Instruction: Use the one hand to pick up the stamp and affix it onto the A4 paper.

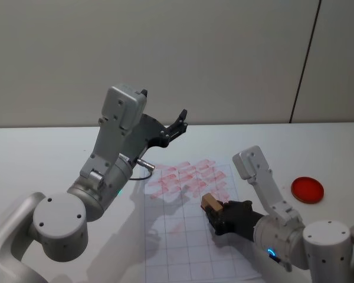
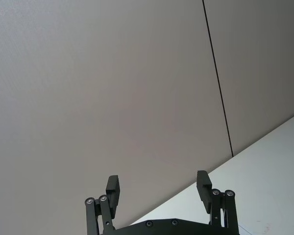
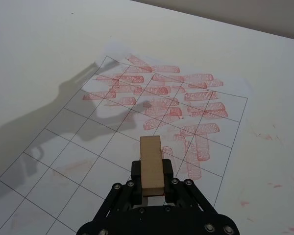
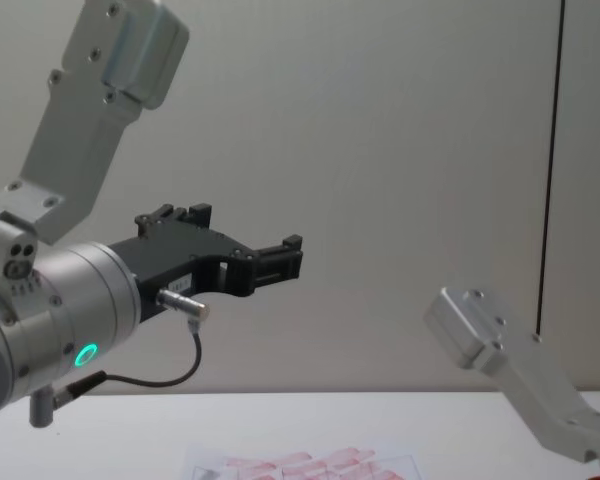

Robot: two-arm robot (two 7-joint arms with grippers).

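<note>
Above the A4 paper's far-left corner the left gripper hangs raised, jaws open and empty. Over the paper's middle, the right gripper's jaws clamp the stamp by its flat sides. It looks like a light, rigid wooden block that tolerates firm squeezing.

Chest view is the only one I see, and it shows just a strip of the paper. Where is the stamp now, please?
Observer: The right gripper is shut on the stamp and holds it over the paper.
Operator: Here I see the left gripper raised and idle. Does the paper have blank cells?
Observer: Yes. The red imprints fill the far rows, and the grid cells nearer the robot look mostly blank.
</note>
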